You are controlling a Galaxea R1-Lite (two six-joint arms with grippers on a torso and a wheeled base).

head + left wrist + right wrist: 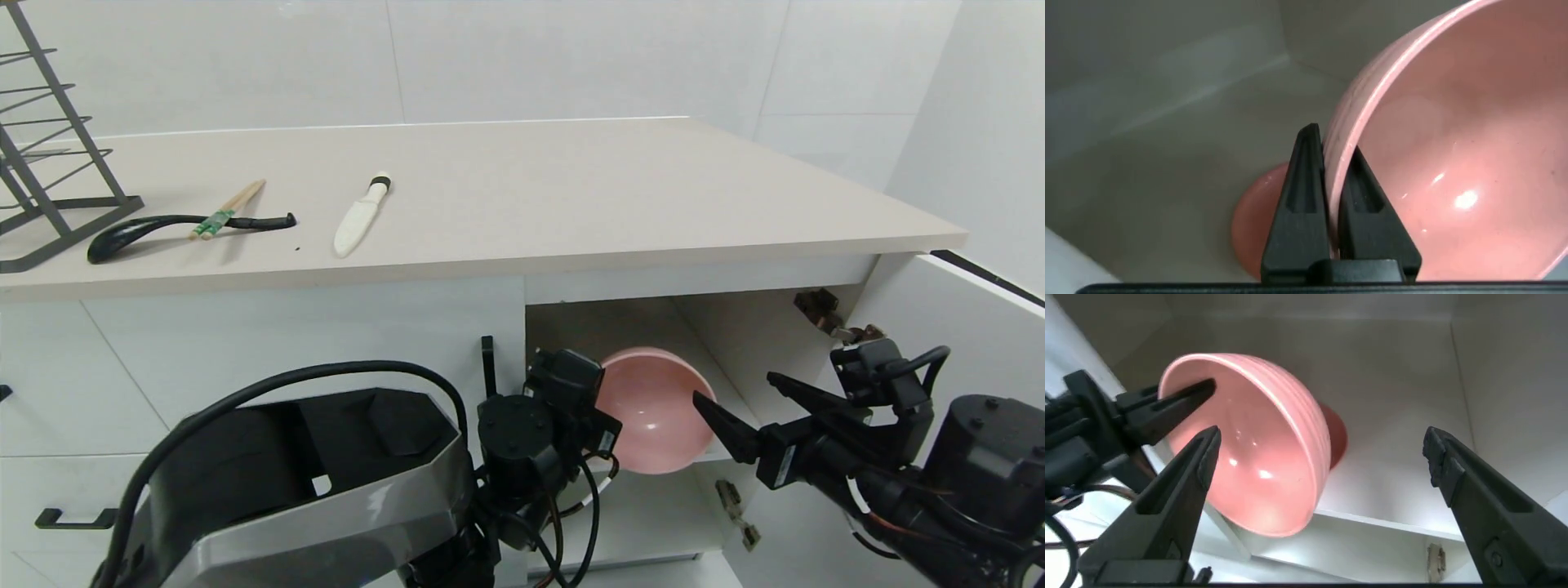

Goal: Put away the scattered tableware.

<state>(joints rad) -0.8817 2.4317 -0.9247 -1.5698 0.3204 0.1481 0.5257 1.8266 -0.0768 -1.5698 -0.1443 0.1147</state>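
1. An open white cabinet (620,327) sits under a beige countertop (531,188). Its door (963,327) is swung out to the right.
2. A pink bowl (657,416) with a ribbed outer wall is inside the cabinet opening, at the front edge of the shelf (1388,531). It is tipped on its side, with the hollow facing out toward the robot. Whether it touches the shelf cannot be told.
3. The left gripper (1331,163) pinches the bowl's rim, one finger on the outside and one on the inside (the left wrist view shows the rim caught between the two black fingers). The right wrist view shows the same hold from the other side, the left gripper (1184,396) at the bowl (1257,474) near the top of its rim.
4. The right gripper (735,388) is just to the right of the bowl, at the mouth of the cabinet. Its fingers are spread wide and hold nothing. It does not touch the bowl.
5. A darker pink rounded shape (1335,433) shows behind the bowl. It may be the bowl's foot or something separate; this cannot be told.
6. On the countertop, well apart from the cabinet opening, lie three utensils:
   - a black ladle (163,229) on the left, its scoop toward a dark wire rack (41,163);
   - a pair of wooden chopsticks (229,210) laid across the ladle's handle;
   - a white knife (359,216) with a black band near the end of its handle, lying alone to the right of the ladle.
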